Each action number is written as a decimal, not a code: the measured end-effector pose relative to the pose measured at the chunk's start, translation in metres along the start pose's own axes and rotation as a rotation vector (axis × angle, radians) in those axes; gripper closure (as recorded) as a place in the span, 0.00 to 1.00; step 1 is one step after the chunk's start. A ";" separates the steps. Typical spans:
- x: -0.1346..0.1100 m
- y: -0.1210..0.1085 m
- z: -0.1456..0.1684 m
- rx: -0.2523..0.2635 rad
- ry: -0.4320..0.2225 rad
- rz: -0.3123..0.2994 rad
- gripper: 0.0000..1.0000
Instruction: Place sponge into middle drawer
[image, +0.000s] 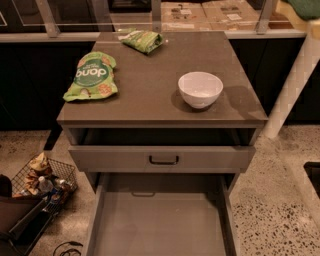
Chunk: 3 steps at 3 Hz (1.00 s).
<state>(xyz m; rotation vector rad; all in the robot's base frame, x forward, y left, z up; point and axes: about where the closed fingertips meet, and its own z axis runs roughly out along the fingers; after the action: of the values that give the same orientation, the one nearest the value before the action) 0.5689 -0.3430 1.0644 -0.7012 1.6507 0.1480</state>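
The sponge (301, 7), dark green, is at the top right corner, cut off by the frame edge. It hangs high above and to the right of the cabinet. My gripper (313, 25) shows only as pale yellow fingers at the right edge under the sponge and holds it. A white post (294, 82) slants down to the right of the cabinet. The middle drawer (160, 227), wide with a flat grey floor, is pulled far out at the bottom, and nothing lies in it.
Above it, a grey drawer with a dark bar handle (163, 160) stands slightly open. On the cabinet top (150, 85) are a white bowl (200, 89) and two green snack bags (91, 76) (142, 40). A wire basket of clutter (42, 180) sits on the floor at left.
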 end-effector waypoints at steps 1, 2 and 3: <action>0.093 0.058 -0.025 -0.127 0.050 0.138 1.00; 0.183 0.106 -0.048 -0.221 0.113 0.275 1.00; 0.250 0.146 -0.067 -0.307 0.166 0.370 1.00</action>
<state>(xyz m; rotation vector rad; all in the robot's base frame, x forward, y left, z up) 0.4258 -0.3463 0.8039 -0.6416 1.9298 0.6335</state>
